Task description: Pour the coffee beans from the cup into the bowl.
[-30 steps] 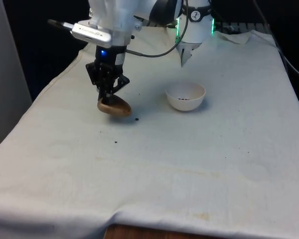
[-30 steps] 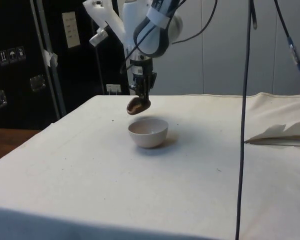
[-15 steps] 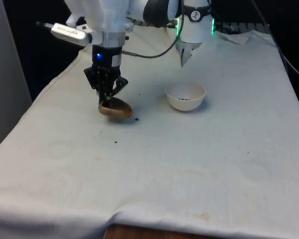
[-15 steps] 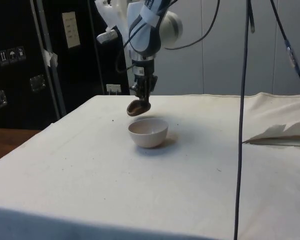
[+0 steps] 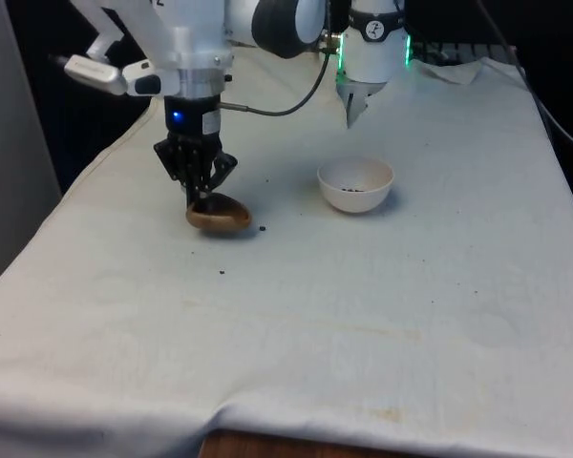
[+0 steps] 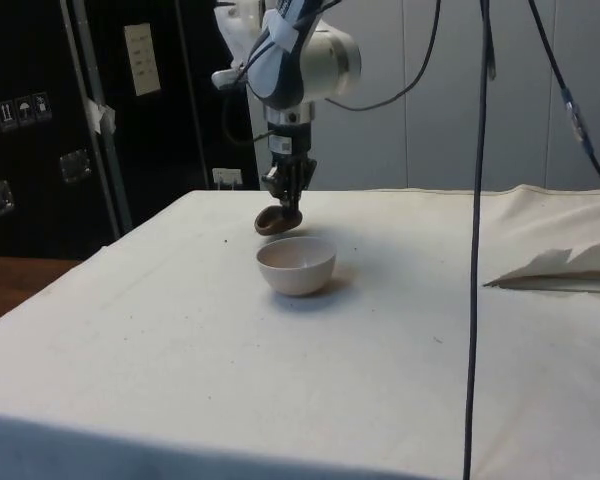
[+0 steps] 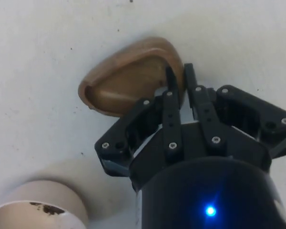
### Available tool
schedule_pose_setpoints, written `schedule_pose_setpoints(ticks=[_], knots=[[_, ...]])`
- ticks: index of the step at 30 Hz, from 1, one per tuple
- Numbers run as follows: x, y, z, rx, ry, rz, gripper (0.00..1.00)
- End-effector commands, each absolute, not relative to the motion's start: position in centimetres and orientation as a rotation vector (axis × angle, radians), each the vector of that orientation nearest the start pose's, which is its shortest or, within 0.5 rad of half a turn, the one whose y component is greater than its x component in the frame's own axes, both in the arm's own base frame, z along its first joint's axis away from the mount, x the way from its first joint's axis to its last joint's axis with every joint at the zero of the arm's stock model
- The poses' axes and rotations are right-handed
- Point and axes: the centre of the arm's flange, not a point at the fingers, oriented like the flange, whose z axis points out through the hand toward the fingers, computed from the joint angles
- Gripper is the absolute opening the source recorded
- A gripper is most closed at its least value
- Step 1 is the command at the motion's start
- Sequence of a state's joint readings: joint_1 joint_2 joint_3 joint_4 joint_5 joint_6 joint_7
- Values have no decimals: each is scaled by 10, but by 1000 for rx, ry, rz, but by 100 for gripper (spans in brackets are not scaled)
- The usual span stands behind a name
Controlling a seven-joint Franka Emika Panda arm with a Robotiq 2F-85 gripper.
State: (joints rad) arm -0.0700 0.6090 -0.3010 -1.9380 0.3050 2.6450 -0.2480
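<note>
White cloth (image 5: 382,315) carries stray beans (image 5: 261,228); end effector (image 5: 202,196) clamps brown cup's (image 5: 218,216) rim beside bowl (image 5: 355,184).

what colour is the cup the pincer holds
Light brown, wood-toned cup, clearest in the wrist view.

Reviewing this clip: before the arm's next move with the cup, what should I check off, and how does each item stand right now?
1. gripper pinching the brown cup by its rim: ok.
2. Cup close to the white cloth, apart from the bowl: ok.
3. Beans inside the bowl: ok, a few show.
4. Cup emptied: ok, no beans inside.
5. Cloth free of spills: not ok, stray beans lie beside the cup.
</note>
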Motion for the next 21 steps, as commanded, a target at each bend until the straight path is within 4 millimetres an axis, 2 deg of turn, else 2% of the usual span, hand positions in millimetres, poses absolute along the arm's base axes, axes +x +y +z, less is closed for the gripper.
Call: schedule_pose_setpoints(ticks=[1, 14, 21], knots=[[591, -231, 192, -3123, 499, -207, 0], [591, -235, 191, -3114, 492, -200, 0], [592, -230, 187, -3118, 485, -196, 0]])
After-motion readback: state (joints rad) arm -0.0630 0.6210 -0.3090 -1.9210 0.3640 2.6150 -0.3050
